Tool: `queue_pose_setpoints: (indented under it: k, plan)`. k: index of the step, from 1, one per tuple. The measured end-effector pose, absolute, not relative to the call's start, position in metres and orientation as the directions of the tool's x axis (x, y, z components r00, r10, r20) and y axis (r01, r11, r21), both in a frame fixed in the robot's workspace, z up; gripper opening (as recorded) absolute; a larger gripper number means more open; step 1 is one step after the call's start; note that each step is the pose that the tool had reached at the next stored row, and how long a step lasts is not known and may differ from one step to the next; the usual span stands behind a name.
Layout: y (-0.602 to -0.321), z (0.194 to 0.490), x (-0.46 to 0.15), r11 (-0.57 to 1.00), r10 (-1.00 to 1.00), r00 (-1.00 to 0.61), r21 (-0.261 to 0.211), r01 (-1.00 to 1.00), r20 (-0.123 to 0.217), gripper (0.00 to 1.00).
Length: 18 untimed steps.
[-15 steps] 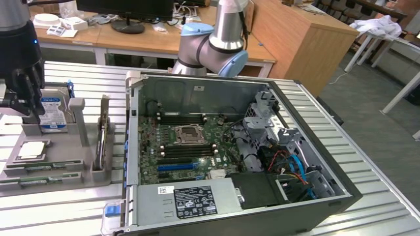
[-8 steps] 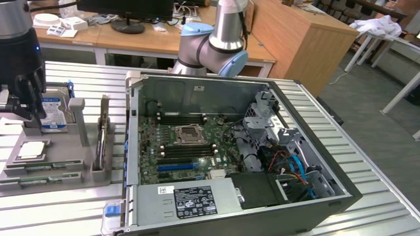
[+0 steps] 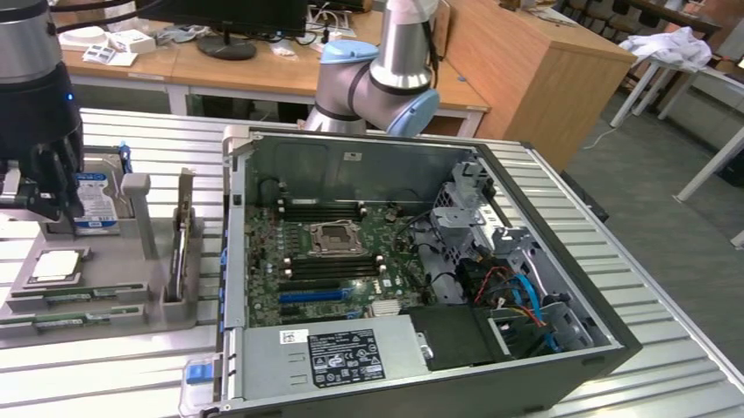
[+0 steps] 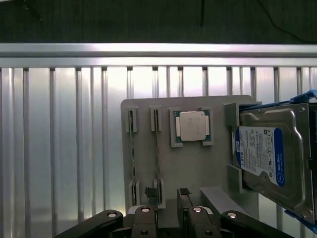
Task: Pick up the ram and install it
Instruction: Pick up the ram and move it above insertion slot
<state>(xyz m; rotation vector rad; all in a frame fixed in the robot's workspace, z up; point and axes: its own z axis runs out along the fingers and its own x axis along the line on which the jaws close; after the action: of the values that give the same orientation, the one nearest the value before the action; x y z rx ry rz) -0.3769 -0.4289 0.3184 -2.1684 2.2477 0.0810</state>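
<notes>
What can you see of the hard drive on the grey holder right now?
The hard drive is a flat, silvery metal box with a white-and-blue printed label, seated in a blue plastic frame. It stands leaning at one end of the grey holder, braced between the holder's grey uprights. It sits beside the processor chip without touching it. Nothing grips it.

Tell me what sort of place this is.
Probably a robotics lab: an open computer case on a ribbed metal table, a robot arm behind it, wooden desks beyond.
</notes>
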Motion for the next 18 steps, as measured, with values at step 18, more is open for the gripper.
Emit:
queue_pose_setpoints:
  k: [18]
  plan:
    - [-0.429, 0.296, -0.377, 0.034, -0.998, -0.035, 0.025, -0.999, -0.049, 0.30]
